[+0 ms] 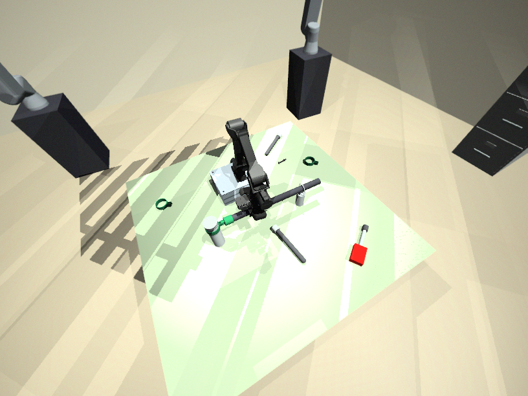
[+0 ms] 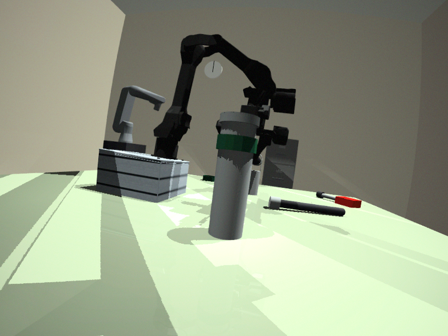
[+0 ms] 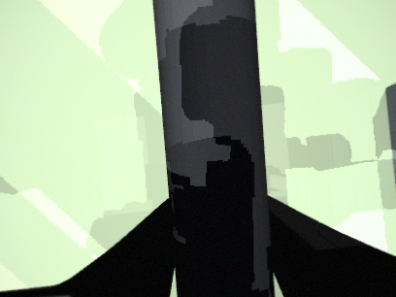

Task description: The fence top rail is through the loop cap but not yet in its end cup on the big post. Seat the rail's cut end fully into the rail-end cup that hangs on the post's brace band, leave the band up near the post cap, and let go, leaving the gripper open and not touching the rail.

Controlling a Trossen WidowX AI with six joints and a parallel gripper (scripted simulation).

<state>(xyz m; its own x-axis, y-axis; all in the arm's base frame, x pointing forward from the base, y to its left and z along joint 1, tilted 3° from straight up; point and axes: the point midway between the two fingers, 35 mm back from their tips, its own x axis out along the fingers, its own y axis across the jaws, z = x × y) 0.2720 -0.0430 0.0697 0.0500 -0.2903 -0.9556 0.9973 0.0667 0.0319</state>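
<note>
Bystander gear on and around the green mat (image 1: 204, 341) (image 2: 325, 289).
On mat: dark rod with pale end collar (image 1: 290, 244) (image 2: 311, 207) lying flat; red-block tool (image 1: 358, 254) (image 2: 347, 201), pale shaft, dark end, also flat, well apart from it. Second dark rod (image 1: 272, 145) near the far corner, small dark pin (image 1: 281, 161) between it and an open green clamp ring (image 1: 305, 162) (image 2: 207, 178). Other green ring (image 1: 156, 204) near the opposite edge. Off mat: two dark pedestals, one at left (image 1: 59, 132), one at back (image 1: 307, 83) (image 2: 124, 145), a gray arm on each; dark drawer cabinet (image 1: 490, 140) (image 2: 280, 169); round wall clock (image 2: 213, 69).
</note>
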